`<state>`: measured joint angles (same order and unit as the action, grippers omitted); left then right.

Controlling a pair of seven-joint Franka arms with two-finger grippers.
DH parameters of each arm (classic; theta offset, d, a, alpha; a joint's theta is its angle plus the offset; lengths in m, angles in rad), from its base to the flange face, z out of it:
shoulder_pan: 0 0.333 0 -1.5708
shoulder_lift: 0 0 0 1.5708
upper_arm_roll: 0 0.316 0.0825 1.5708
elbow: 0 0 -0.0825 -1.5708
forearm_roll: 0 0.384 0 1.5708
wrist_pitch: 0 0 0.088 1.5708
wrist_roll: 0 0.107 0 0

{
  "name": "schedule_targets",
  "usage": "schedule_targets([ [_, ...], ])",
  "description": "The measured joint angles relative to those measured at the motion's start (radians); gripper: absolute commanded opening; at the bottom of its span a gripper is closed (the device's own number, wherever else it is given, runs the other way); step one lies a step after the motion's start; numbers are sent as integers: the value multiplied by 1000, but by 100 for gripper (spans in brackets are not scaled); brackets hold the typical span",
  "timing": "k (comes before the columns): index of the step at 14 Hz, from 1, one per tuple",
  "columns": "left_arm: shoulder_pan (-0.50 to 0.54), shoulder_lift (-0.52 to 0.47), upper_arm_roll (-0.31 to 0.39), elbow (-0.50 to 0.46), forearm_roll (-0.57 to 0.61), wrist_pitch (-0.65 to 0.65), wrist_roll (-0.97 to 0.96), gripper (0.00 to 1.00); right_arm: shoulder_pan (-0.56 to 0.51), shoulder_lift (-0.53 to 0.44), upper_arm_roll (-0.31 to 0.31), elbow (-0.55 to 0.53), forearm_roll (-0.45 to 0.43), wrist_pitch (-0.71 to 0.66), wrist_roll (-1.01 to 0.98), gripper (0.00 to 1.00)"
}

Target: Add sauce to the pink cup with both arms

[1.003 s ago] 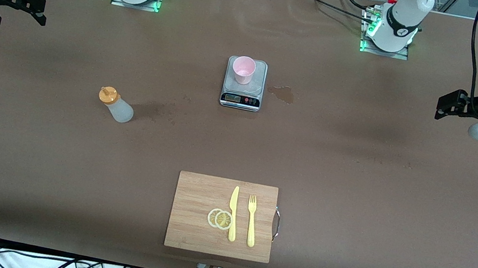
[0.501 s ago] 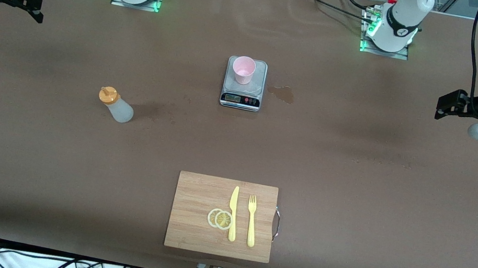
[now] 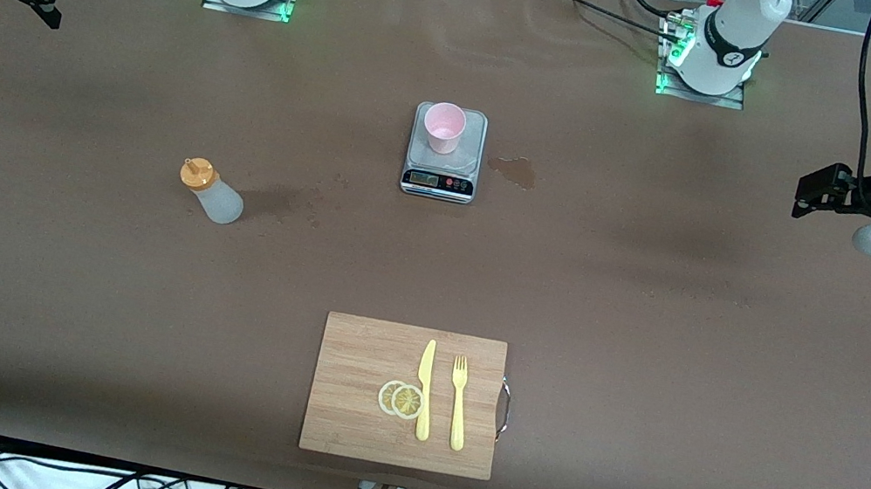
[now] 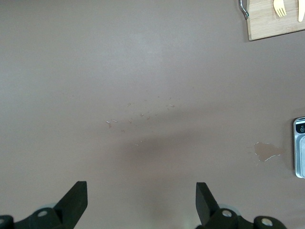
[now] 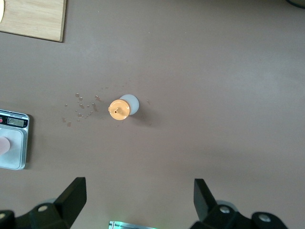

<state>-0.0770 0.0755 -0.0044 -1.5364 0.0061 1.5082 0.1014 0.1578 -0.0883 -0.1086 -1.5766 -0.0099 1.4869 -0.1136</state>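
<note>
The pink cup [image 3: 444, 127] stands upright on a small kitchen scale [image 3: 466, 165] in the middle of the table. The sauce bottle [image 3: 212, 193], translucent with an orange cap, stands alone toward the right arm's end, nearer the front camera than the scale. In the right wrist view the bottle [image 5: 124, 108] is seen from above, well away from the fingers. My right gripper [image 3: 9, 19] hangs open and empty over the table edge at its own end. My left gripper [image 3: 822, 207] hangs open and empty over the other end, above bare table in its wrist view [image 4: 141, 191].
A wooden cutting board [image 3: 355, 408] lies near the front edge with a yellow knife [image 3: 425, 389], a yellow fork [image 3: 457, 403] and lemon slices [image 3: 401, 399]. A wet stain [image 3: 515, 171] marks the table beside the scale. Small droplets [image 5: 78, 109] dot the cloth between bottle and scale.
The right gripper has drawn back toward its end of the table and toward the bases' side. The left arm, bottle and cup have not moved.
</note>
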Motion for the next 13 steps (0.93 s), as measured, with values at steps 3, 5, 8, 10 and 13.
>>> schedule_targets([
  [3,0,0,0,0,0,0,0,100,0,0,0,1,-1,-6,29,100],
  [5,0,0,0,0,0,0,0,100,0,0,0,1,-2,-7,36,100],
  [8,0,0,0,0,0,0,0,100,0,1,0,1,-3,-8,37,100],
  [10,-1,2,-1,0,0,0,0,100,0,1,0,1,-3,-8,38,100],
  [13,-1,9,-1,0,0,0,0,100,0,1,0,1,-3,-9,39,100],
])
